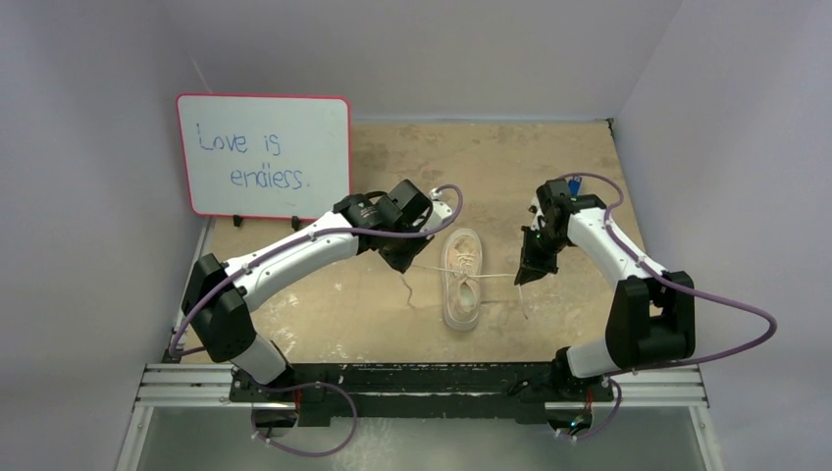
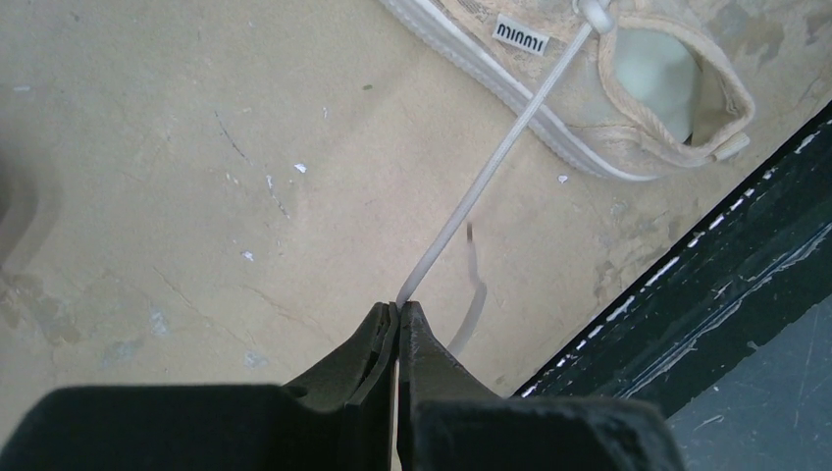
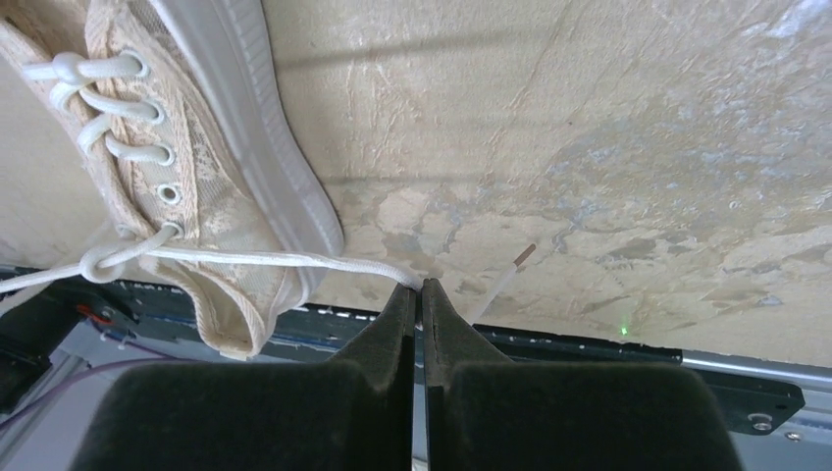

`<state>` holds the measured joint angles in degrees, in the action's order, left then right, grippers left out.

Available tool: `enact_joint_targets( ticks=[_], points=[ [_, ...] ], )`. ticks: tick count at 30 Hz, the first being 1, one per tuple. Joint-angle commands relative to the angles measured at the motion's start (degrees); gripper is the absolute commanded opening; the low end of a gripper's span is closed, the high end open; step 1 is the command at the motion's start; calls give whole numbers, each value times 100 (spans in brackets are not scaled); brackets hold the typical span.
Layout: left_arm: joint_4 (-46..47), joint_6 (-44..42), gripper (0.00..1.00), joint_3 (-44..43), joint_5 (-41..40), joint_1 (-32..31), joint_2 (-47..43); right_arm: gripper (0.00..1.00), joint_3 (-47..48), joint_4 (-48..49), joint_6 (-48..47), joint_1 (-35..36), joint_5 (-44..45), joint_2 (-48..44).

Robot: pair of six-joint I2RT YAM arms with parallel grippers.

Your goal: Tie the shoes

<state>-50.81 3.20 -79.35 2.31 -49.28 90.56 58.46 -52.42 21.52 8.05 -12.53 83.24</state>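
Wrist views crop sneaker [image 1: 461, 280]; left hand [image 2: 398, 309], right hand [image 3: 422, 289] pinch laces [image 3: 255, 257] taut.

The sneaker [image 2: 579, 78] loses its toe past the top edge in both wrist views — and each taut lace [image 2: 491, 167] slips out of sight between closed fingers, inside the left gripper [image 2: 397, 312] and the right gripper [image 3: 420, 292].

A whiteboard [image 1: 263, 155] reads "Love is endless." in blue handwriting. A small white tag [image 2: 520, 35] on the shoe [image 2: 589, 103] reads roughly "MINIMI".
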Motion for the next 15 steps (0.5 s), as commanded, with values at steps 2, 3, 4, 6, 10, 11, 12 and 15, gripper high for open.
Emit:
enact_joint_targets(
  ticks=[2,3,4,6,10,11,12,15],
  points=[
    [-12,338,0,258,-389,-8,44,0,-63,124,302,-156,344,-68],
    [57,485,0,349,-423,-7,93,0,-65,102,384,-187,518,-102],
    [145,656,0,453,-470,-11,107,0,-107,106,465,-246,642,-165],
    [362,875,0,703,-473,-4,121,0,-243,178,619,-461,825,-330],
    [889,1393,0,1375,-939,-3,-12,0,-559,432,774,-1189,951,-584],
    [967,1484,0,1553,-1062,1,-28,0,-560,480,799,-1354,938,-604],
    [999,1550,0,1656,-1197,4,-30,0,-556,525,841,-1484,949,-603],
    [1089,1648,0,1905,-1607,4,-11,0,-557,593,926,-1806,905,-549]
  ],
)
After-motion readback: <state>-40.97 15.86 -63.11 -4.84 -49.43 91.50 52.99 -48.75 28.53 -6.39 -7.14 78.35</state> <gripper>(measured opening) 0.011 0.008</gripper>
